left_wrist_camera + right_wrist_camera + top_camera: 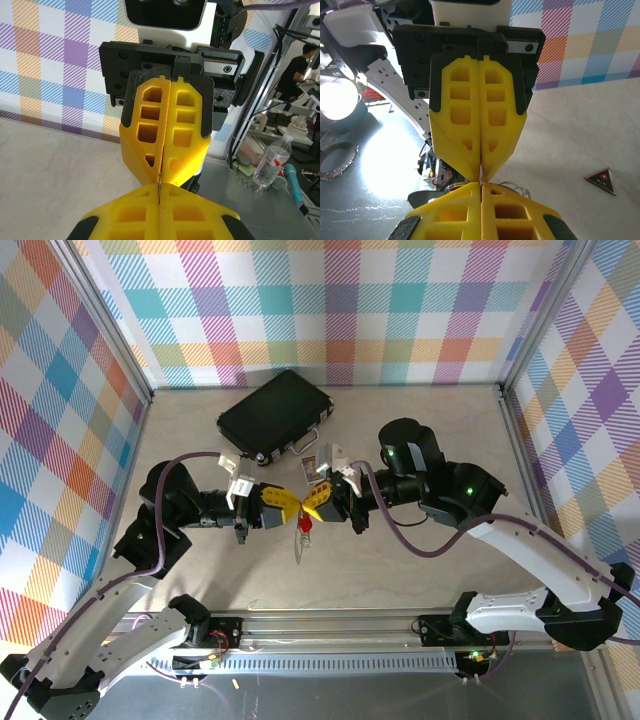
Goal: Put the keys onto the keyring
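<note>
We're mid-threading: L gripper [290, 504] & R gripper [312, 504] are meeting tip to tip, both clamping fully closed on the keyring [300, 546], which is dangling below. The keys [305, 526] are hanging just under the tips; can't tell if they're threaded yet. Next, prob.: sliding them along the wire w/o loosening.

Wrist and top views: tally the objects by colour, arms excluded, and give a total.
Black: 1, the case
Red: 2, the key and the flat triangle
Silver: 1, the keyring
Mixed colours: 1, the picture card
Clear: 1, the bottle
Blue: 1, the tube
Total: at least 7

Bright even light w/ glare.
</note>
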